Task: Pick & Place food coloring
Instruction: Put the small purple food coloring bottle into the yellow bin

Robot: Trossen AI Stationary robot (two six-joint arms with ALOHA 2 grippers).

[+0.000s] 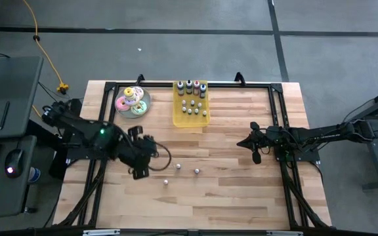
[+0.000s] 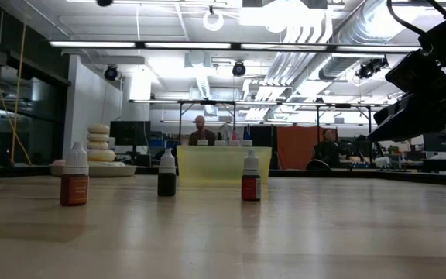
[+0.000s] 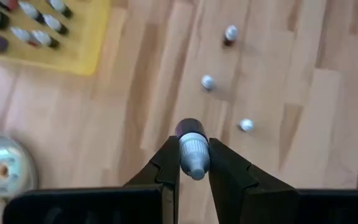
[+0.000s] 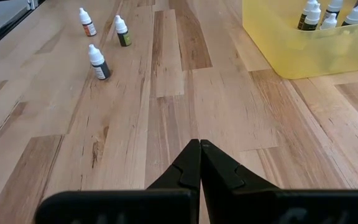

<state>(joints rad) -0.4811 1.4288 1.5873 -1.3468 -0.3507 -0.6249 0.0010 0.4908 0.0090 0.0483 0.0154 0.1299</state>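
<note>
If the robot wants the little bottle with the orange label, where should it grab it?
Probably around its white cap or upper body, coming straight down from above. The orange-label bottle stands upright on the table, well apart from the other two loose bottles, so fingers fit on both sides. The left gripper already holds a bottle; the right gripper is shut and free.

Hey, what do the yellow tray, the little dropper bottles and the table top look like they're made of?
Yellow tray: probably plastic, semi-translucent, since the bottles inside show faintly through its wall. Dropper bottles: likely soft plastic, with smooth white caps and coloured bodies; the left gripper is shut on one bottle. Table top: wood, jointed strips with visible grain and a low sheen. The right gripper waits shut above it.
</note>
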